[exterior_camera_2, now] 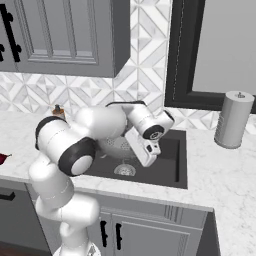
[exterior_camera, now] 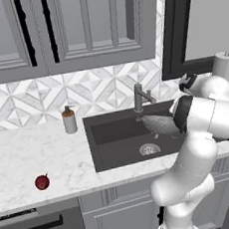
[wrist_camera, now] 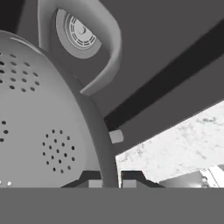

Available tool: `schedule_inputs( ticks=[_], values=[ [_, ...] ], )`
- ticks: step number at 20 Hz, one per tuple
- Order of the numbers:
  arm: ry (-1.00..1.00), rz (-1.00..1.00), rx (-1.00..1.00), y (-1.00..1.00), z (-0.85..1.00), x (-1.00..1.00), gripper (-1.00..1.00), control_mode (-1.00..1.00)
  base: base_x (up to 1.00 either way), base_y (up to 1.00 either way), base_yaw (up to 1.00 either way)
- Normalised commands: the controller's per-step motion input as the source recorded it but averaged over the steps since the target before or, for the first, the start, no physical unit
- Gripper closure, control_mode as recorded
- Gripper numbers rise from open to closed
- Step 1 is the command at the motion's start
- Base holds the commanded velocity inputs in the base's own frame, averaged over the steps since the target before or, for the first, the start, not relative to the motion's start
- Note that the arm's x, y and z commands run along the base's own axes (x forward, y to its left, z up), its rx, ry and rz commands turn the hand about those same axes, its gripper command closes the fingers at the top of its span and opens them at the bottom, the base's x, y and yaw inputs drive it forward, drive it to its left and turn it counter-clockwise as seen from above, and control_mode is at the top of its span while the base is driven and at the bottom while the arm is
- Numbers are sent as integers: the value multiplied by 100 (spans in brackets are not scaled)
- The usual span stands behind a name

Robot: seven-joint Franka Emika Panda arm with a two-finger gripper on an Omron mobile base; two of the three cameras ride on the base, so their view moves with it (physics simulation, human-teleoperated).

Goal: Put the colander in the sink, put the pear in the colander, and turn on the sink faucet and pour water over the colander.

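The colander hangs above the sink, tilted; the arm's elbow covers its right part in the left base view, and in the right base view the arm hides all but a patch of its dotted wall. In the hand view it looms at the left as a grey curved wall with clusters of small holes, its rim running down between the two tips of the tool, which are closed on that rim. One loop handle arches at the top, framing the round silver drain. The tips themselves are cut off by the bottom band.

The sink is a dark charcoal basin set in the white marble desk. The faucet stands at its far edge. Left of the sink stands a soap bottle. The pear, small and dark red, lies on the desk near the front edge, well left of the sink. A grey cylinder stands on the desk right of the sink.
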Motion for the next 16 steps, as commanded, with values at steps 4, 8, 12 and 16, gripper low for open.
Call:
schedule_inputs(
  ticks=[4, 8, 12, 16],
  values=[
    [-10, 8, 0, 0, -33, 24, 100, -100, 0, 0, 0],
    [-13, 7, 0, 0, -33, 28, 100, -100, 0, 0, 0],
    [-12, 2, 0, 0, -32, 31, 100, -100, 0, 0, 0],
    [-13, 0, 0, 0, -31, 28, 100, -100, 0, 0, 0]
  ],
)
